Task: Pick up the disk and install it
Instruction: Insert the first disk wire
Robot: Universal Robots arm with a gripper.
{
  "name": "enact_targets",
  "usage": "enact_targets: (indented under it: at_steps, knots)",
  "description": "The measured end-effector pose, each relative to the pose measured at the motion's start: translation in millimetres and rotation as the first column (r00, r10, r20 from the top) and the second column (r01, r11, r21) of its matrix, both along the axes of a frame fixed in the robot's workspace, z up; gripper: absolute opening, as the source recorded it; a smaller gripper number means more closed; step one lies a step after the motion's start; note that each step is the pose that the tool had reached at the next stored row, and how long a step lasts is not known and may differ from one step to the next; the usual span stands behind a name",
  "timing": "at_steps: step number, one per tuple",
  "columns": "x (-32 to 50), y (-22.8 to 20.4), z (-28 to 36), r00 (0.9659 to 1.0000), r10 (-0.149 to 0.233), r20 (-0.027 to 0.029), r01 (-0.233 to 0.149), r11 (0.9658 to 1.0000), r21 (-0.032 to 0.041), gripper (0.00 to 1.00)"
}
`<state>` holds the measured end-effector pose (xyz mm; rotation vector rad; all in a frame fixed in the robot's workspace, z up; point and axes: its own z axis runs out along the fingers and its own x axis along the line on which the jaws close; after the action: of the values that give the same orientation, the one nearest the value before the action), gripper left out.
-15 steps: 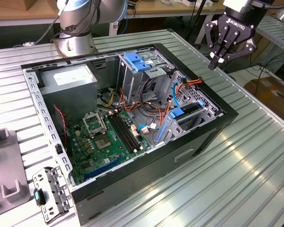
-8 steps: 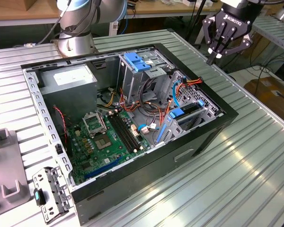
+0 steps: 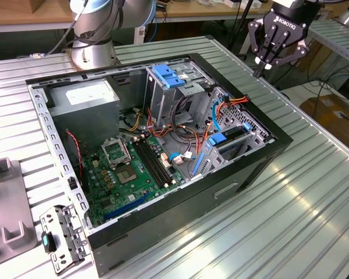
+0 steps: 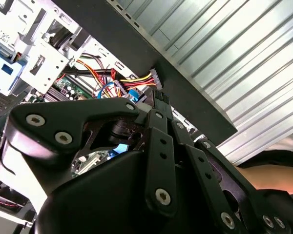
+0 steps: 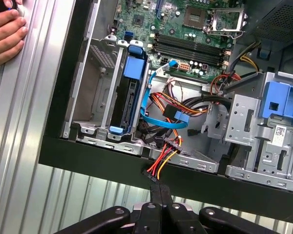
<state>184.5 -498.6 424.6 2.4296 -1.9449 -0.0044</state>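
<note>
In the exterior view, the black two-fingered gripper (image 3: 263, 65) hangs above the ribbed metal table (image 3: 291, 221), beyond the far rim of the open black computer case (image 3: 238, 174) and well apart from everything inside it. Its fingers meet at the tips with nothing between them. The disk (image 3: 228, 140), a dark flat drive edged by a blue plastic carrier frame, stands on edge in the silver bay at the case corner towards the exterior view's right. Only its top edge shows, and the bay walls hide its faces. A green motherboard (image 3: 128, 174) lies on the case floor, with a grey power-supply box (image 3: 84, 102) behind it and a blue-handled metal drive cage (image 3: 166, 75) beside that. In the second wrist view, the gripper (image 4: 162, 105) and its black links cover most of the case. Its closed tips point at a red, yellow and black cable bundle (image 4: 136, 78), and part of a person's arm (image 4: 271, 175) is cut off at the edge. In the first wrist view, the gripper (image 5: 160, 189) has its jaws pressed together and empty outside the case wall. The disk (image 5: 130, 92) sits in its bay with a blue data cable (image 5: 151, 114) curling just beside it. A person's hand (image 5: 5, 36), partly cut off, rests on the table.
</note>
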Motion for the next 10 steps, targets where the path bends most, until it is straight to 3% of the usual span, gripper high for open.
enact_targets:
  at_steps: [10]
  knots:
    - [0.0, 0.0, 0.0, 1.0000, 0.001, 0.0000, -0.001, 1.0000, 0.0001, 0.11]
